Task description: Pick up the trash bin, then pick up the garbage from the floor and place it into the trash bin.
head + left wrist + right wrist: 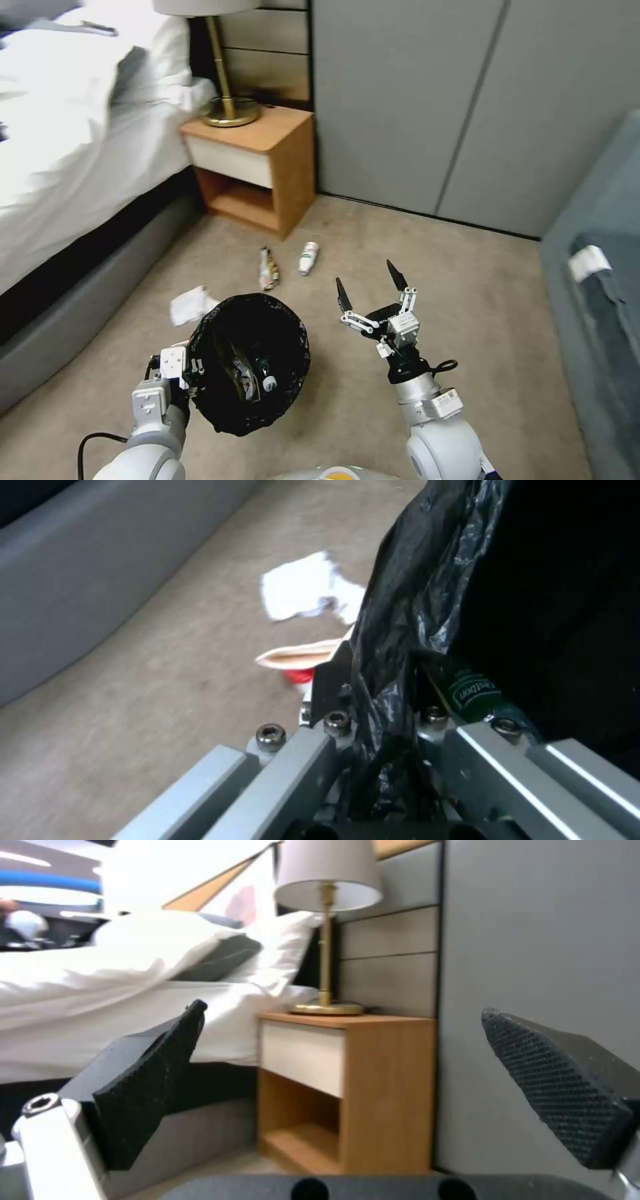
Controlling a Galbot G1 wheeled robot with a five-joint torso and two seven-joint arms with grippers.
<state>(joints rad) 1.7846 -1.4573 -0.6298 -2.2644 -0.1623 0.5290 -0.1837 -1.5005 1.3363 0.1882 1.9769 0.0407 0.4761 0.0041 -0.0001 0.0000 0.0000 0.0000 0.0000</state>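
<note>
We hold the trash bin, already part-filled, by its rim in our pinching left gripper, while our right gripper hangs spread and empty, with a tissue, wrapper and bottle left on the floor.

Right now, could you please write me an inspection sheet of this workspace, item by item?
Surface: beige carpet floor.
Job's things: trash bin lifted, black liner, litter inside.
Clutter: white tissue, snack wrapper and small bottle on the floor.
Grippers: left tool shut on the bin's rim; right tool open, empty, above the floor.
Cables: black cable at the left arm.
Surroundings: bed, nightstand with a brass lamp, grey wall panels.
</note>
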